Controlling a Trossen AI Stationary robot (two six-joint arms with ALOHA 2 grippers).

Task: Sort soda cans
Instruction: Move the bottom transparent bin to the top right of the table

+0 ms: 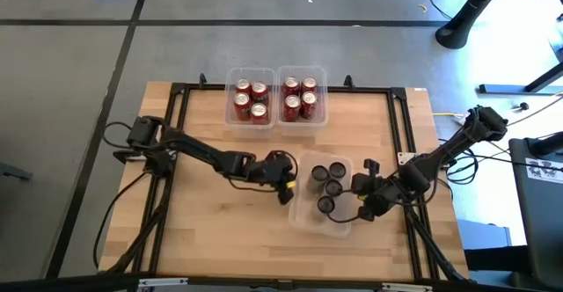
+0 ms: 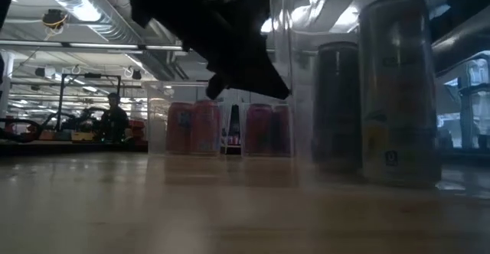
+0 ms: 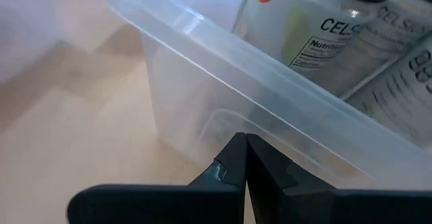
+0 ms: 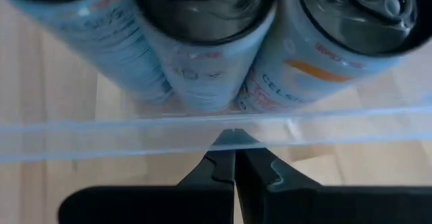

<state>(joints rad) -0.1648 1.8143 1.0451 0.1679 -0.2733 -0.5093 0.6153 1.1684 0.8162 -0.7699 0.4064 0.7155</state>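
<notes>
You see both hands closed and empty: left hand (image 3: 244,158) and right hand (image 4: 234,158) press the clear plastic bin (image 1: 310,213) holding cylindrical dark-topped cans (image 1: 326,185) partly lettered "CELS".

A wooden table (image 1: 220,230) carries three clear plastic bins. Two bins stand side by side at the 12 o'clock edge of the table, the left bin (image 1: 231,116) touching the right bin (image 1: 322,116). The third bin (image 1: 303,215) lies near the middle, toward 5 o'clock. In the low view a person (image 2: 115,120) sits far behind the table, at 9 o'clock.
</notes>
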